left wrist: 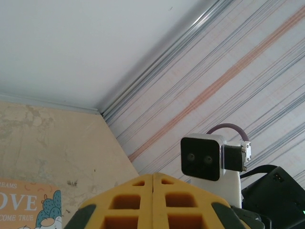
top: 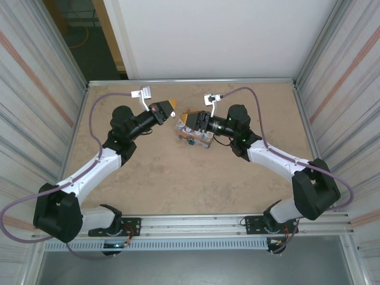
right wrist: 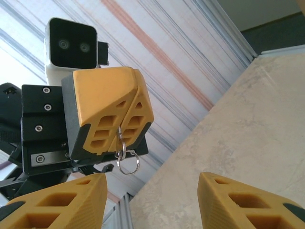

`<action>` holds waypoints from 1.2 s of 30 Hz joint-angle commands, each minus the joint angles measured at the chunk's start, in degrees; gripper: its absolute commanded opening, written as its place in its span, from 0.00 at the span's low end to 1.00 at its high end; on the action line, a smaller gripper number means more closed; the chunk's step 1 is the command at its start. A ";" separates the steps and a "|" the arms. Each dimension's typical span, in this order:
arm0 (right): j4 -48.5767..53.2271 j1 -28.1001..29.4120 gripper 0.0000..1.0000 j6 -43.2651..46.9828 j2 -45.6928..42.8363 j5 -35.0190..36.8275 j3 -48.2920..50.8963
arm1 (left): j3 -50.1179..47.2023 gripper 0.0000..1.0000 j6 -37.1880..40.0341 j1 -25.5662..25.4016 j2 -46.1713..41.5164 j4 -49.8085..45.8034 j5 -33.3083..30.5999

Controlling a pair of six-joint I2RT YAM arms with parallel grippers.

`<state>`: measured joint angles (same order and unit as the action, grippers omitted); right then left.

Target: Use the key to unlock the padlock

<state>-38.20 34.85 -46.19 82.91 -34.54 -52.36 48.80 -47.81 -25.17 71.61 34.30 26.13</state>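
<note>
Yellow fingers of the left gripper (left wrist: 152, 178) lie at the bottom of the left wrist view, pressed together with only a thin seam between them. Beyond them, at the lower left, a corner of the colourful LOVE tin (left wrist: 27, 204) lies on the beige table (left wrist: 52, 143).

From the right wrist view, the right gripper (right wrist: 152, 177) has its two fingers well apart and nothing is between them. Opposite it, the left gripper (right wrist: 125, 125) is clamped on the key (right wrist: 120, 137). Only a small metal end of the key shows at the seam, and a ring (right wrist: 127, 162) hangs from it.

From the top view, both grippers meet over the far middle of the table. The right gripper (top: 189, 121) hangs above the tin (top: 205, 140), and the left gripper (top: 170, 106) is near its left end. The padlock (top: 191, 142) shows as a tiny blue spot at the near edge of the tin; whether it lies on the tin or beside it one cannot tell.
</note>
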 commanded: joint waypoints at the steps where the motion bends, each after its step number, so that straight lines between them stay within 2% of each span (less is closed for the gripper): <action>1: -2.66 1.08 0.52 -1.55 1.16 -1.05 -2.29 | 0.10 0.00 0.87 -0.06 -0.59 2.65 0.53; 13: -5.21 3.47 0.47 -2.83 4.95 -1.30 -5.25 | -0.29 0.00 0.26 -0.06 -0.33 2.19 0.34; 29: -5.80 4.04 0.27 -3.55 6.70 -0.44 -6.35 | -1.81 0.00 -0.79 -0.12 -0.10 3.91 0.24; 36: -6.37 4.24 0.15 -4.21 7.29 -0.15 -6.22 | -2.14 0.00 -1.17 -0.09 -0.07 3.84 0.00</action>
<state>-42.48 38.68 -49.50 89.36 -34.63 -56.90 47.11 -48.31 -25.17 71.79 35.83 25.91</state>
